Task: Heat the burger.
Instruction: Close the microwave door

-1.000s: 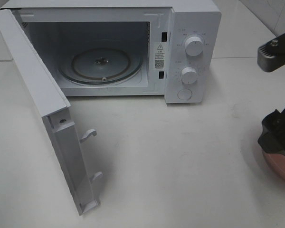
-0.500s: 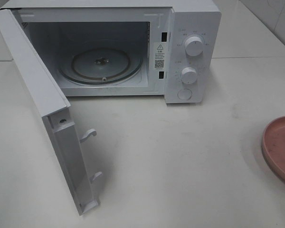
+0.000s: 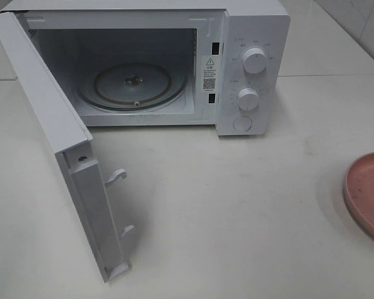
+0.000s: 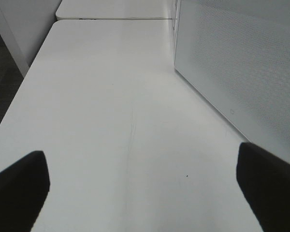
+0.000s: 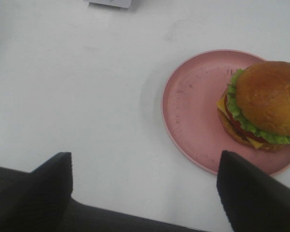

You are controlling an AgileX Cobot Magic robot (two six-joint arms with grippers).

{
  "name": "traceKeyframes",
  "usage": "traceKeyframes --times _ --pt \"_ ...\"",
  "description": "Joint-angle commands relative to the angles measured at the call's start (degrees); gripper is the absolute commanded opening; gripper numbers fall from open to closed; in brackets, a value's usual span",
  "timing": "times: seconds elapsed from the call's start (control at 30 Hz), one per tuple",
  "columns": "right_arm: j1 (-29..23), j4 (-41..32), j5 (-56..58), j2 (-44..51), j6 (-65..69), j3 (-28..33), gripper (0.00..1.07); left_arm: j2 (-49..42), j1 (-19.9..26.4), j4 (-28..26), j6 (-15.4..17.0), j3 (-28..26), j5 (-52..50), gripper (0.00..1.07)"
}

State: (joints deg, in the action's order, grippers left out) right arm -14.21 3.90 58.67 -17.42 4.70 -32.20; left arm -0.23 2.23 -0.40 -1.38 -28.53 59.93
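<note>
Burger sits on pink plate, on the half of the plate farther from the microwave side of the table. Golden bun on top, lettuce frill, cheese, tomato and patty show at its edge. Right end effector hangs above the table just beside the plate, jaws spread wide, nothing between them. One dark finger overlaps the plate rim in the right wrist view; the burger lies beyond that finger, off the line between the two fingers, not touched. Other finger is over bare table, clear of the plate.

Left end effector also stands wide and holds nothing, only bare table between its fingers. Left wrist view shows the perforated white face of the microwave door close by on one side, plus a table seam farther off.

Exterior high view shows the microwave with its door swung fully out, glass turntable bare inside, two dials and a round button on the panel. Plate appears only as a cut-off arc at the frame edge, well apart from the microwave, off to its control-panel side and nearer the camera. Burger does not show in that view, nor does either end effector. Only the right wrist view shows the burger; only the exterior view shows the microwave cavity.
</note>
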Motion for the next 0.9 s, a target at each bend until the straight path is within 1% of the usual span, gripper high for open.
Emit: traceKeyframes --times 0.03,0.1,0.13,0.17,0.3,0.37,0.5,0.9 --pt "2.64 -2.29 0.00 3.15 -1.20 1.26 0.78 -1.20 0.06 0.00 0.34 -0.11 -0.46 1.03" --pt "5.27 -3.90 0.17 6.70 -1.26 2.75 0.77 -1.20 0.06 0.00 0.34 -0.11 -0.46 1.03" --pt "5.27 -3.90 0.17 6.70 -1.26 2.75 0.77 -1.20 0.06 0.00 0.34 -0.11 -0.46 1.03" --pt "6.76 -3.90 0.74 8.82 -1.26 3.32 0.76 -1.20 0.06 0.00 0.34 -0.11 -0.46 1.03" --pt "8.37 -3.90 0.74 12.32 -1.78 3.32 0.76 -1.20 0.06 0.00 0.34 -0.11 -0.46 1.03" --pt "10.14 -4.47 0.74 15.58 -2.35 3.32 0.76 -1.20 0.06 0.00 0.34 -0.11 -0.46 1.03" --pt "12.09 -4.64 0.74 19.31 -2.98 3.32 0.76 -1.20 0.06 0.00 0.34 -0.11 -0.46 1.03" --pt "12.09 -4.64 0.74 19.19 -3.04 3.32 0.76 -1.15 0.06 0.00 0.34 -0.11 -0.46 1.03"
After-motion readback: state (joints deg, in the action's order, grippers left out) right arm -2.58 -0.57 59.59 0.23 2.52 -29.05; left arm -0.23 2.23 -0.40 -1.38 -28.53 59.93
